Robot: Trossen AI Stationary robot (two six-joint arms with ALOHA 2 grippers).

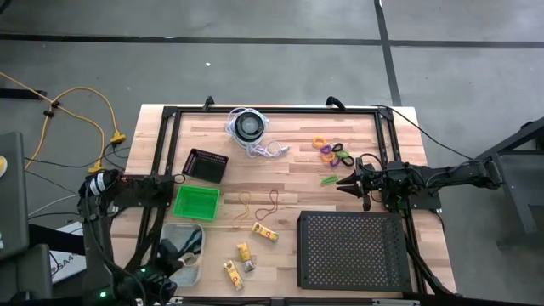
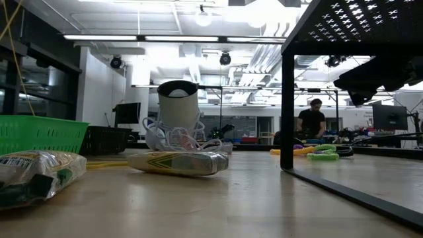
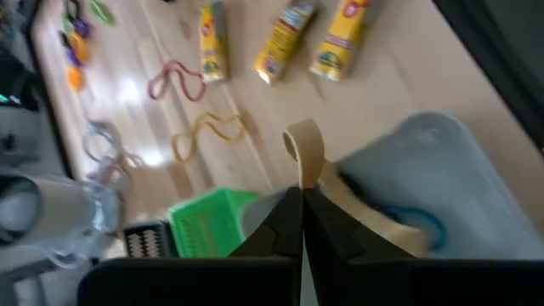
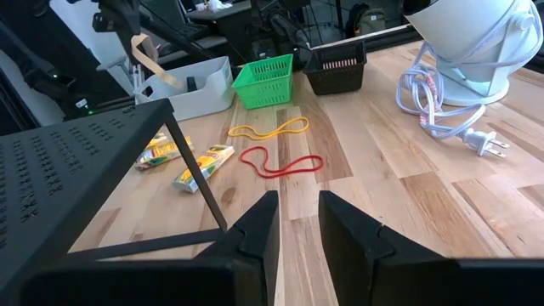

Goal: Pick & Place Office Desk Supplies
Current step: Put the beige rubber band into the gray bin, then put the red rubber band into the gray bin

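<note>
Rubber bands, one yellow [image 4: 269, 129] and one red [image 4: 280, 162], lie mid-tabletop [image 1: 289, 178], near three yellow packets [image 1: 265, 232]. The left wrist view shows the left tool [image 3: 303, 200] pressed together on a tan band [image 3: 308, 153] above the pale bin [image 3: 442, 204], which holds something blue. The right wrist view shows the right tool [image 4: 297, 223] spread slightly, beside the black tray [image 1: 353, 251]. The green basket [image 1: 197, 202] is empty.
</note>
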